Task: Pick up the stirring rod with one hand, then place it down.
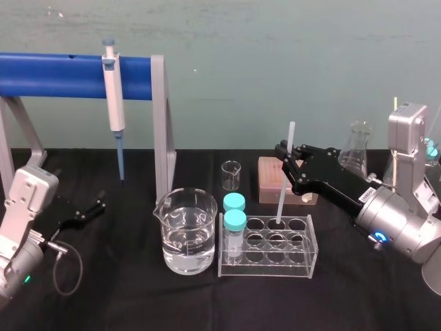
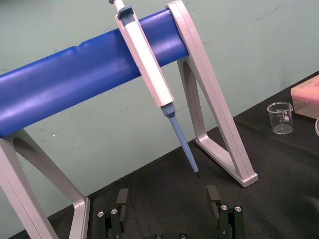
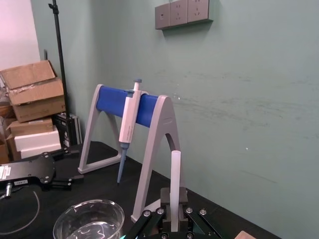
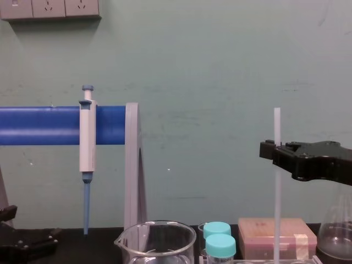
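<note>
The right end effector (image 1: 286,156) was pinching the stirring rod (image 1: 282,196) in its upper part, with both black fingers pressed against it from two sides. The rod stood almost upright, and in the head view its top leaned a little toward the robot's right. Its lower end was down in the middle hole of the back row of a clear rack (image 1: 267,273). I could not tell whether it touched the bottom. The rack stood on the black counter (image 1: 344,303), with two vials (image 1: 235,221) with blue-green caps at its left end and a beaker (image 1: 186,238) of water just beside it. The left end effector (image 1: 96,205) was low over the counter at the far left, well apart from the rack. Its fingers (image 2: 122,199) were spread, with nothing between them. Behind it, a pipette (image 1: 114,96) hung on the blue bar of a stand (image 1: 55,74).
</note>
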{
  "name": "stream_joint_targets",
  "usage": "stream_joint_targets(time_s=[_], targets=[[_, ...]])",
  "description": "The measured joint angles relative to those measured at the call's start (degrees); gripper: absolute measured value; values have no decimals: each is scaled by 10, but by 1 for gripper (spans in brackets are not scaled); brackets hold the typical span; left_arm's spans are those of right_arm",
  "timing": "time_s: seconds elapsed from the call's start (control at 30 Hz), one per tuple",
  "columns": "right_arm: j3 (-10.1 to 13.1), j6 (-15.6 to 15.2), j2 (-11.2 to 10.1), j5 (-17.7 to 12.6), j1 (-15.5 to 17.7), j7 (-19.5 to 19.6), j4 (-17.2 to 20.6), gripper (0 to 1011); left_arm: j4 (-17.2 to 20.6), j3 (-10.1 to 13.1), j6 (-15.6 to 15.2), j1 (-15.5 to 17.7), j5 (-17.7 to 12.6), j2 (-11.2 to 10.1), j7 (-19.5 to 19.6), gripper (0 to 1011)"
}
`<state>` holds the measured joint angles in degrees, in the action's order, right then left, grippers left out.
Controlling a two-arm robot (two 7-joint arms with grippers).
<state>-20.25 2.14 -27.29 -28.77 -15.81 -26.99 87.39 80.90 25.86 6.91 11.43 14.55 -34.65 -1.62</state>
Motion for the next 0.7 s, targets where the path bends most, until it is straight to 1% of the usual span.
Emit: stream_joint_targets(time_s=[0.3, 0.57, 0.7], targets=[[1, 0, 8, 5, -1, 0, -10, 80, 0, 0, 0, 0, 0, 0, 0, 1000], [1, -4, 20, 5, 1, 0, -27, 80, 0, 0, 0, 0, 0, 0, 0, 1000], [0, -4, 24, 10, 1, 4, -38, 80, 0, 0, 0, 0, 0, 0, 0, 1000]])
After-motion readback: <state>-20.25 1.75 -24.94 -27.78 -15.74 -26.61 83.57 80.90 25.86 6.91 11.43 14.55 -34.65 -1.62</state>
